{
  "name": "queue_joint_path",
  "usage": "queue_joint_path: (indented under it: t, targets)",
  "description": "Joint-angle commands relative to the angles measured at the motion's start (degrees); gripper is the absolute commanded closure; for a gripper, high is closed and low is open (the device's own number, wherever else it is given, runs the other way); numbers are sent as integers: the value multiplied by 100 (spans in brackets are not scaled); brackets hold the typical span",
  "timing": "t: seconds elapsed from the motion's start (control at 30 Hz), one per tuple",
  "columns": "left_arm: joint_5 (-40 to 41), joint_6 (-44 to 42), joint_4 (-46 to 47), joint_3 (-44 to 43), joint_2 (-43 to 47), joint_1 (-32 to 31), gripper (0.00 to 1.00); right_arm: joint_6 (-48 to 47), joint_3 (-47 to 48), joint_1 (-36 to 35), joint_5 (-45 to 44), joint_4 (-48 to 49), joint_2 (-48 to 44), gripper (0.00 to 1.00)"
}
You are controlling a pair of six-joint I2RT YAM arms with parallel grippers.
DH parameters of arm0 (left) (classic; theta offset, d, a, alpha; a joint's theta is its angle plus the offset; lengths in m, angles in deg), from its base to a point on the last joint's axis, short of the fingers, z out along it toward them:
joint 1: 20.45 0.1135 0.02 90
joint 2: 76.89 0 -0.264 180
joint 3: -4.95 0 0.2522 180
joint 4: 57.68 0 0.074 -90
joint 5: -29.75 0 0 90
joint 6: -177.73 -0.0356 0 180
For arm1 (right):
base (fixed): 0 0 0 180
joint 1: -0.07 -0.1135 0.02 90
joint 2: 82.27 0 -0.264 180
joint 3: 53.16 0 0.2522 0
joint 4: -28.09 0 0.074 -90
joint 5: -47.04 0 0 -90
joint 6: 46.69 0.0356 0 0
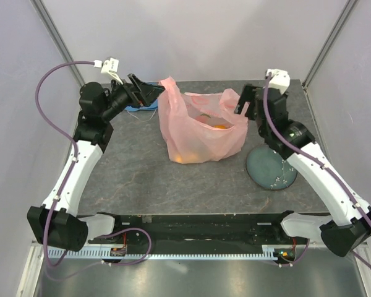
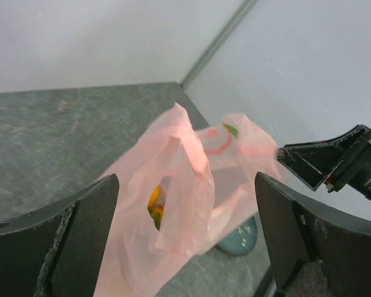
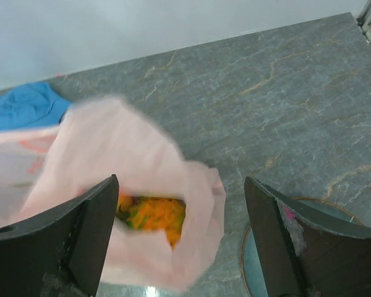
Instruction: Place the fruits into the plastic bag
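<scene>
The pink plastic bag (image 1: 201, 133) stands on the table between my two arms, its mouth open upward. Orange and green fruits (image 3: 151, 213) lie inside it; they also show through the film (image 1: 219, 125) and through a gap in the left wrist view (image 2: 154, 204). My left gripper (image 1: 151, 91) hovers at the bag's left handle (image 1: 168, 86), open, nothing between its fingers. My right gripper (image 1: 242, 102) hovers at the right handle, also open and empty. In both wrist views the bag (image 2: 179, 185) (image 3: 111, 161) is blurred and hangs free between the spread fingers.
A dark round plate (image 1: 271, 167) lies right of the bag, under my right arm, and shows in the wrist views (image 2: 238, 238) (image 3: 252, 260). A blue cloth (image 1: 139, 108) lies behind the left gripper (image 3: 25, 105). Walls enclose the table at the back and sides.
</scene>
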Motion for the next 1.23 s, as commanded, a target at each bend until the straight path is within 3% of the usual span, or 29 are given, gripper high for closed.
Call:
queue_joint_path:
  t: [0.0, 0.23, 0.47, 0.8, 1.2]
  targets:
    - [963, -405, -585, -117, 205, 101, 2, -63, 608, 1010, 1210, 208, 55, 9]
    - [1281, -159, -1070, -30, 336, 742, 2, -55, 732, 2601, 2415, 155, 108, 5]
    - [1868, -430, -1518, 375, 731, 1200, 1, 183, -93, 3612, 2418, 233, -234, 4]
    - [2467, -704, -1827, 674, 1189, 1200, 1, 280, -1235, 3648, 1856, 612, -1033, 3]
    - [2582, -871, -1897, 656, 1163, 1200, 1, 156, -1360, 3657, 1705, 700, -1166, 3]
